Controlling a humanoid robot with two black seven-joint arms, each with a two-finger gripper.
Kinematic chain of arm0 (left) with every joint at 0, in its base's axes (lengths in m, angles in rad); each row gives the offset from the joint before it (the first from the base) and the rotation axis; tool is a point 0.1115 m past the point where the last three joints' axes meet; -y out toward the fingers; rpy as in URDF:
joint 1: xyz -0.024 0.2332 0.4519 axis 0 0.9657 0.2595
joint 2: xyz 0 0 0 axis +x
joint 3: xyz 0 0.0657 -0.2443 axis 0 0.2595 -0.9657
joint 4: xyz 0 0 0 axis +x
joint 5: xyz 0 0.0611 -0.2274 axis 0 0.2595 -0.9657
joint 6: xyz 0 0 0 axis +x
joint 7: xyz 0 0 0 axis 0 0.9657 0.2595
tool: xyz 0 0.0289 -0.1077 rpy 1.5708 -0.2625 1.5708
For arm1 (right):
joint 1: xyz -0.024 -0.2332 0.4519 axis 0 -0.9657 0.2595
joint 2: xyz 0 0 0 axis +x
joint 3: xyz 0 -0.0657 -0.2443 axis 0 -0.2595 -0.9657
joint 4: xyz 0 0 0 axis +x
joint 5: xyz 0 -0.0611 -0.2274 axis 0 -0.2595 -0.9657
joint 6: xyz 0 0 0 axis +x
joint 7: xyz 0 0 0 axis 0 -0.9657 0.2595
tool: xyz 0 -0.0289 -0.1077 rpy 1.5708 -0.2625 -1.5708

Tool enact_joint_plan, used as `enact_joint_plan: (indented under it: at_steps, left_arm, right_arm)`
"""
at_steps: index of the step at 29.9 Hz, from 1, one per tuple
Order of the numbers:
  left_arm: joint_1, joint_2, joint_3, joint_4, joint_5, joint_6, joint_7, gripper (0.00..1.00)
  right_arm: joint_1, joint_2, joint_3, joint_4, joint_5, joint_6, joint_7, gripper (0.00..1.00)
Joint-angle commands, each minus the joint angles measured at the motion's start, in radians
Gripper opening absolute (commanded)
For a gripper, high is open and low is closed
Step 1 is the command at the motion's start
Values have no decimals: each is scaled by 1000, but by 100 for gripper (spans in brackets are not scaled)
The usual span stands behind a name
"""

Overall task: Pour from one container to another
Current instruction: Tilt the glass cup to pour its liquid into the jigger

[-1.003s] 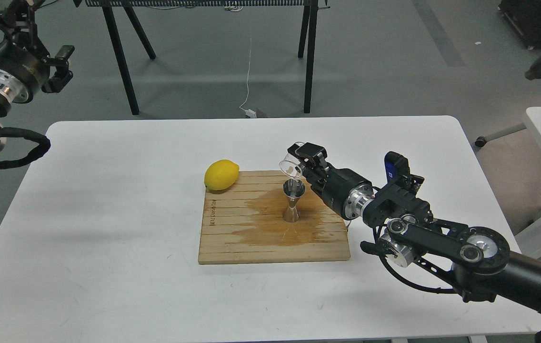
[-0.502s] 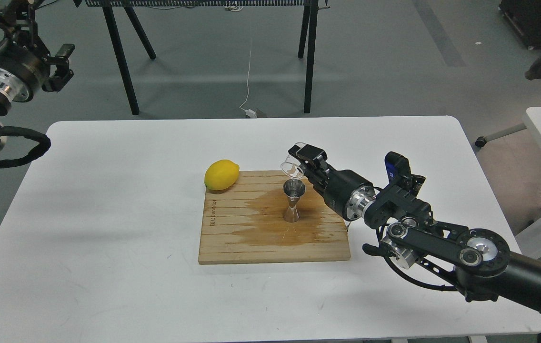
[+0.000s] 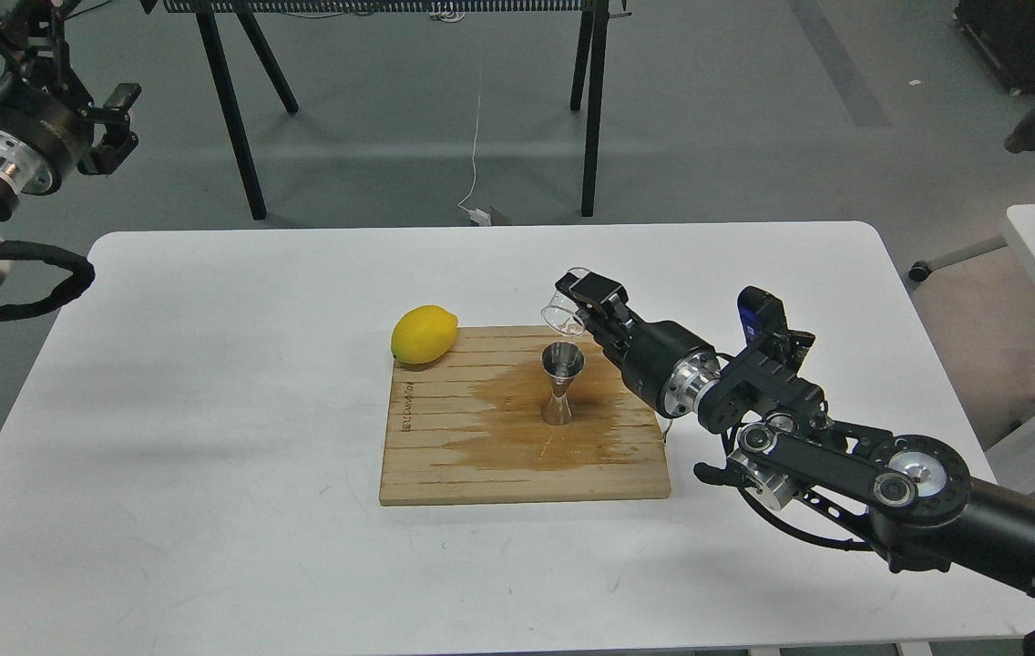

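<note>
**Glass cup held tilted above the jigger**

The right gripper [image 3: 583, 301] clamps its 2 fingers on the clear glass cup [image 3: 565, 310], which lies tipped on its side with its mouth facing 8 o'clock, just above and slightly to 1 o'clock of the steel jigger [image 3: 561, 384], not touching it. The jigger stands upright near the middle of the wooden cutting board [image 3: 445, 456], inside a dark wet stain [image 3: 517, 428] that spreads across the planks. A lemon [image 3: 424, 334] rests on the board's corner at 10 o'clock from the jigger. The board lies on the white table [image 3: 208, 410]. The left gripper [image 3: 30, 23] hangs far off at 10 o'clock, beyond the table edge; its jaws are open and empty.
</note>
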Motion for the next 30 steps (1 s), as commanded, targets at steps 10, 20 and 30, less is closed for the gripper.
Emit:
enact_joint_plan:
  at_steps: [10, 20, 30]
  left_arm:
    - [-1, 0, -9, 0, 0, 5, 1, 99]
    - [-1, 2, -9, 0, 0, 5, 1, 99]
    - [-2, 4, -9, 0, 0, 5, 1, 99]
  right_arm:
    - [0, 2, -1, 0, -7, 0, 0, 29]
    - [0, 0, -1, -2, -7, 0, 0, 30]
    - [1, 2, -1, 0, -7, 0, 0, 30]
